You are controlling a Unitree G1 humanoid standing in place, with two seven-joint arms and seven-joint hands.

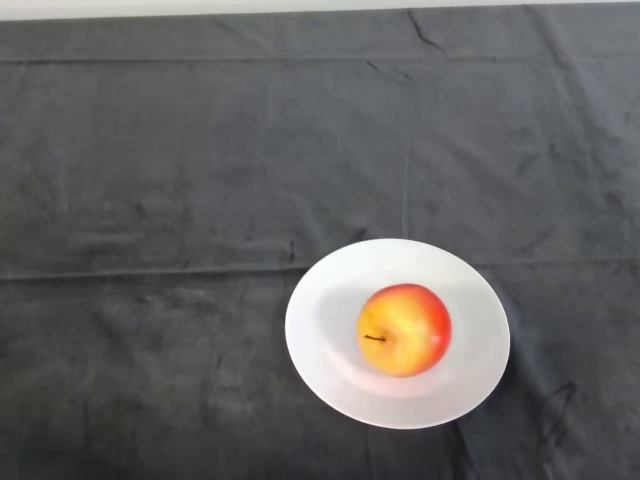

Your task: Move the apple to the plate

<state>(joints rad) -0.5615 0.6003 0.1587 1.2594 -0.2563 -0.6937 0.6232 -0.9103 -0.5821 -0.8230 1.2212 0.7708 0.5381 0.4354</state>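
Dark cloth (200, 150) bears a white plate (330, 360); apple (404, 329) sits stem-up on it.

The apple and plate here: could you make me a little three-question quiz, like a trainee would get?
1. True or false: the apple lies on the white plate.
2. Which way does the apple's stem point in the head view? A) toward the view's left B) toward the view's right C) it is hidden
3. Fill in: the plate rests on a dark ____ covering the table.

Key:
1. True; it sits near the plate's middle.
2. A.
3. cloth.
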